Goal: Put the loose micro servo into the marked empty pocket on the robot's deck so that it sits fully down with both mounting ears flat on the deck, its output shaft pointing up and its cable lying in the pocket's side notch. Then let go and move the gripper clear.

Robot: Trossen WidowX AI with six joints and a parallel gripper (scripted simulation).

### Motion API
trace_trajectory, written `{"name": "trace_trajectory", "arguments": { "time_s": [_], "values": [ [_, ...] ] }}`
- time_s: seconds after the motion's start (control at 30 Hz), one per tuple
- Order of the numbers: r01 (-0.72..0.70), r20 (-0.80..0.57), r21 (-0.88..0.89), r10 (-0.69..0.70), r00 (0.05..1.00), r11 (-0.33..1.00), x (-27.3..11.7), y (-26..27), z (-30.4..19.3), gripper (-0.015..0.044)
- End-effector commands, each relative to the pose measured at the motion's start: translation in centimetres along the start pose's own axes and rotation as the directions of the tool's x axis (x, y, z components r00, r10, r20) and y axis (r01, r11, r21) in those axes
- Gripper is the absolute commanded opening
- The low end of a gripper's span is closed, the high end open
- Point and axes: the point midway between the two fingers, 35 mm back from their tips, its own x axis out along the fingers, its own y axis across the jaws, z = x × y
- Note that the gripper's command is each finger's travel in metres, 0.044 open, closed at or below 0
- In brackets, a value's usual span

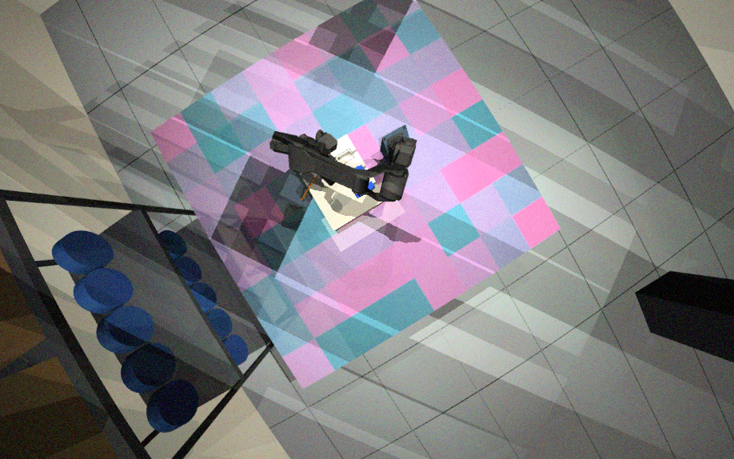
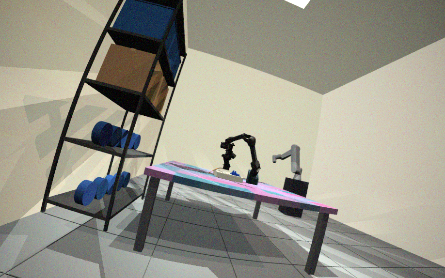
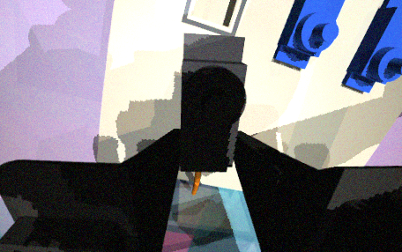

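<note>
Micro servo (image 3: 211,119) sits grasped in the gripper (image 3: 206,137), over the cream deck (image 1: 346,208) (image 2: 228,176) (image 3: 145,75), near the grey-rimmed pocket (image 3: 207,25).

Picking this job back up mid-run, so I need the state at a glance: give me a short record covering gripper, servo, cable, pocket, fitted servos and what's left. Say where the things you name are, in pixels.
gripper: shut on the servo (image 3: 226,165)
held part: black micro servo (image 3: 207,119), round output boss facing the wrist camera
cable: orange (image 1: 309,188) (image 3: 197,182), trailing from the servo's end
target: grey-outlined pocket (image 1: 353,153) (image 3: 207,23), no servo in it
fitted servos: two, blue (image 3: 308,33) (image 3: 375,53), beside the pocket on the cream deck (image 1: 340,219) (image 2: 226,177) (image 3: 145,79)
remaining: align over pocket, lower, seat ears and cable, release, move clear
</note>
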Motion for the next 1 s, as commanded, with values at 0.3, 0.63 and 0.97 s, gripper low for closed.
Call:
{"name": "trace_trajectory", "arguments": {
  "time_s": [0.3,0.63,0.97],
  "values": [
    [-0.010,-0.002,-0.194,0.010,1.000,0.981,-0.29,1.02,0.14,0.0000],
    [-0.010,-0.002,-0.514,0.010,1.000,0.858,-0.29,1.02,0.14,0.0000],
    [-0.008,-0.003,-0.774,0.010,1.000,0.633,-0.29,1.02,0.14,0.0000]
  ]
}}
